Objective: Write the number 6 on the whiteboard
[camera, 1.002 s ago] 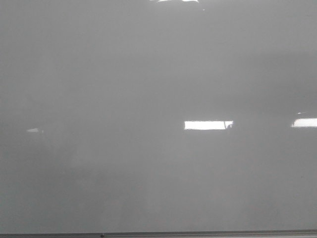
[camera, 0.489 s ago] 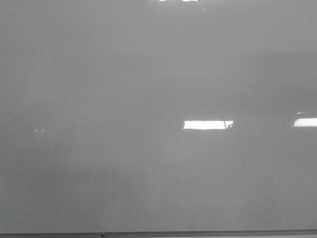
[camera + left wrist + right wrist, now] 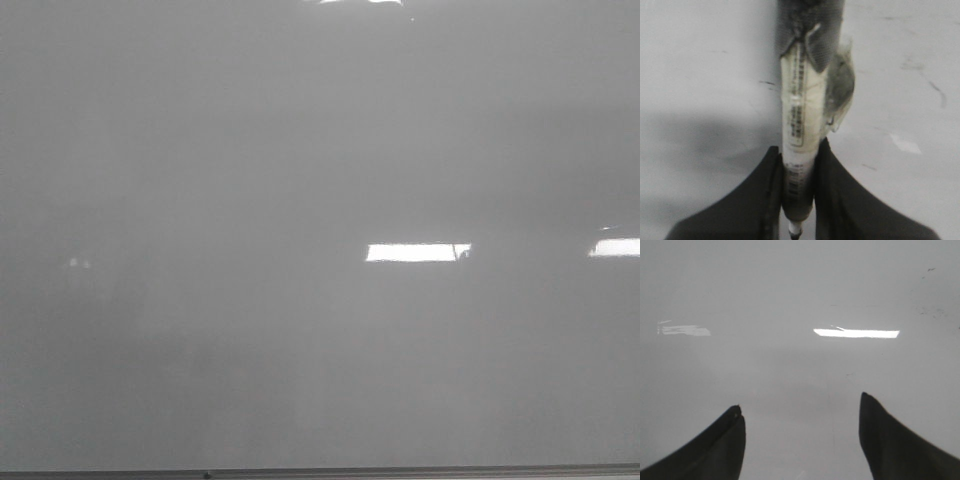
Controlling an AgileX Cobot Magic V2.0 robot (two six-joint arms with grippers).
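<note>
The whiteboard is a glossy grey-white board that fills the front view, with its thin metal frame edge along the bottom. No drawn 6 shows on it. Neither gripper shows in the front view. In the left wrist view my left gripper is shut on a white marker with a printed label and a dark cap end, held over the pale board surface. In the right wrist view my right gripper is open and empty over the board.
Bright rectangular light reflections lie on the board, at its right edge, and in the right wrist view. Faint old smudges mark the surface in the left wrist view.
The faint reflections at the board's left have shifted and dimmed slightly. Nothing else has visibly changed.
</note>
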